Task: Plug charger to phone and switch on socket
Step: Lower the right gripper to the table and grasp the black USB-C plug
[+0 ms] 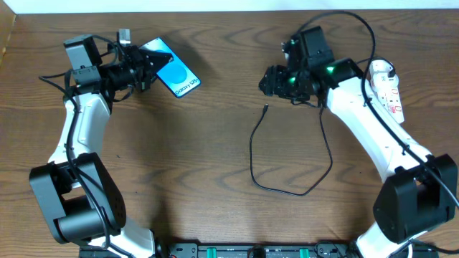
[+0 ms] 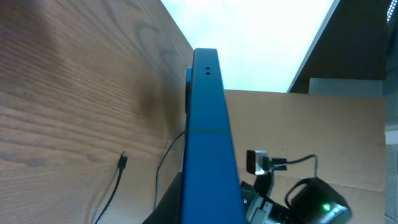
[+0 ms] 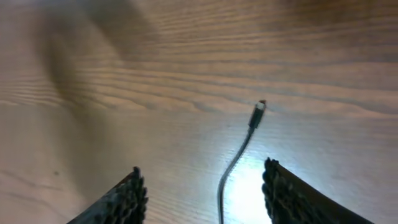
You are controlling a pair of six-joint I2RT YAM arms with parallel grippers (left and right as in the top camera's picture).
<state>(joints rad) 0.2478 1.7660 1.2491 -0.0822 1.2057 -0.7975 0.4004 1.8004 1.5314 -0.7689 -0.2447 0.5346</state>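
Your right gripper hangs spread wide, with the charger tip lying on the wood-grain table just ahead of its gap. Your left gripper pinches the phone on edge, far left. The socket lies at the right edge.

In the left wrist view the charger runs off the bottom edge; the phone shows only edge-on.
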